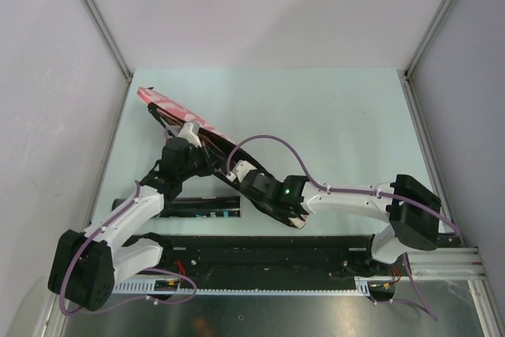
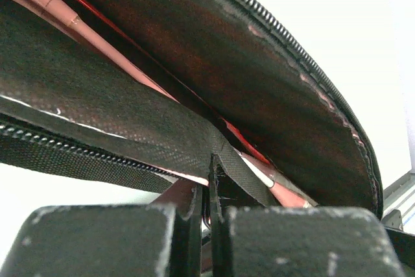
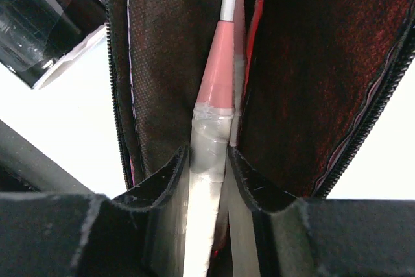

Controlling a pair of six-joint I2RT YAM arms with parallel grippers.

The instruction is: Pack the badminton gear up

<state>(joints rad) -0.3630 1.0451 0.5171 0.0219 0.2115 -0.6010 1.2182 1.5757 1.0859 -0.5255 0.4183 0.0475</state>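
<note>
- Badminton gear laid out on a pale table (image 1: 331, 124): one pink bag (image 1: 167, 106) runs slantwise from the upper left of the overhead frame down to its centre. It is unzipped, with dark lining showing along the open side.
- White markings on the bag's pink face, at the upper left, are too small to read.
- One long black tube (image 1: 197, 207) lies flat, lower left of centre in the overhead frame, just beside the bag and parallel to the table's near edge. It shows again as a glossy dark cylinder in the upper left corner of the right wrist frame. No writing on it can be made out.
- Two rackets (image 3: 220, 63) sit inside the bag, their pale, film-wrapped grips side by side at the bottom centre of the right wrist frame. Pink collars top the grips, and a white shaft runs up between the bag's two dark walls.
- The right gripper (image 3: 206, 160) is closed partway, one finger on each side of the nearer racket handle (image 3: 206, 212), and is still closing on it.
- The left gripper (image 2: 209, 209), at the bottom centre of its own frame, has its jaws almost together, pinching a fold of black fabric at the bag's edge.
- Above that pinch the bag's upper flap arches open, with zipper teeth (image 2: 305, 50) along its rim. Pink and red racket parts show in the gap.
</note>
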